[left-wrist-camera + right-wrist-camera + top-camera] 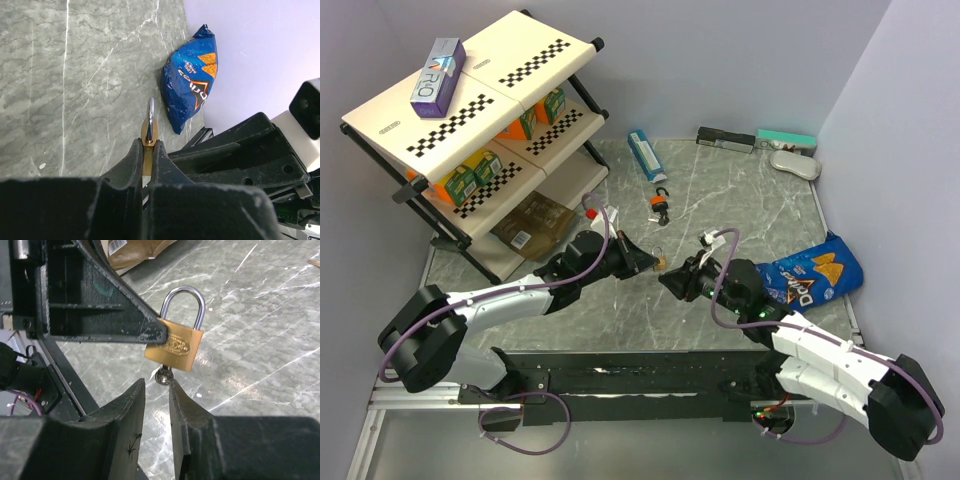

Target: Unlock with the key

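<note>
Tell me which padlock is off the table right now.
The brass padlock, clamped in the left gripper; the orange padlock lies on the table farther back, untouched.

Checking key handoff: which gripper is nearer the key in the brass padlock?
Right. Tips of the right gripper flank the key under the brass padlock; the left gripper clamps the padlock body above.

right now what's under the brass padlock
The key sticks out under the brass padlock, its head between the parted fingertips of the right gripper. Its blade is hidden inside the lock body.
</note>
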`<action>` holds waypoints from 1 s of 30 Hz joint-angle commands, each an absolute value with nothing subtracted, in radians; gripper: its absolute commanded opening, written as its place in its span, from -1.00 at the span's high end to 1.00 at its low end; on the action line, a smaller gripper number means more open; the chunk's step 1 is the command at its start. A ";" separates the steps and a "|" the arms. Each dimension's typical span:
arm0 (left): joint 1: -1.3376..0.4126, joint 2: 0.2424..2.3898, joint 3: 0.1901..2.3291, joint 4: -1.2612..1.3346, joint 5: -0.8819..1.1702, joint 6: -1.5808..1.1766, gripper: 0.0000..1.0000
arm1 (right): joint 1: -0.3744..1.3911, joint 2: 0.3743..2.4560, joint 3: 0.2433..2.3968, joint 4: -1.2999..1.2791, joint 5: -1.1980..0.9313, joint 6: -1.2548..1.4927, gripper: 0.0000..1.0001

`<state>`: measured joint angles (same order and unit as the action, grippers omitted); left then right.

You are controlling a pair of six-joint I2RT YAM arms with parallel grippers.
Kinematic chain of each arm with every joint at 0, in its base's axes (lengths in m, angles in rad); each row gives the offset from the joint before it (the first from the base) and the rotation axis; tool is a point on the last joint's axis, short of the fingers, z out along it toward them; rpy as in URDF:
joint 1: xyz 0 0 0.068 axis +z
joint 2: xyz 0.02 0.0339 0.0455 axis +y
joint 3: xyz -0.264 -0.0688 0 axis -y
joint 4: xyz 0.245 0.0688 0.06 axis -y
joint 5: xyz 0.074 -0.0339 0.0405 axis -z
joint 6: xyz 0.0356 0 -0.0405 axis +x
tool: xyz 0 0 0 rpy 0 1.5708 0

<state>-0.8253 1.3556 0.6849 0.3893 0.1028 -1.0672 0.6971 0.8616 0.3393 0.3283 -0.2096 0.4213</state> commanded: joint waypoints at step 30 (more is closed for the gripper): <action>-0.827 1.327 0.729 0.425 0.107 -1.057 0.99 | 0.735 0.971 0.437 0.348 -0.152 0.374 0.52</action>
<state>-0.8249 1.3499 0.6849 0.3756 0.0837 -1.0626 0.7242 0.9760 0.3920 0.3138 -0.1692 0.3889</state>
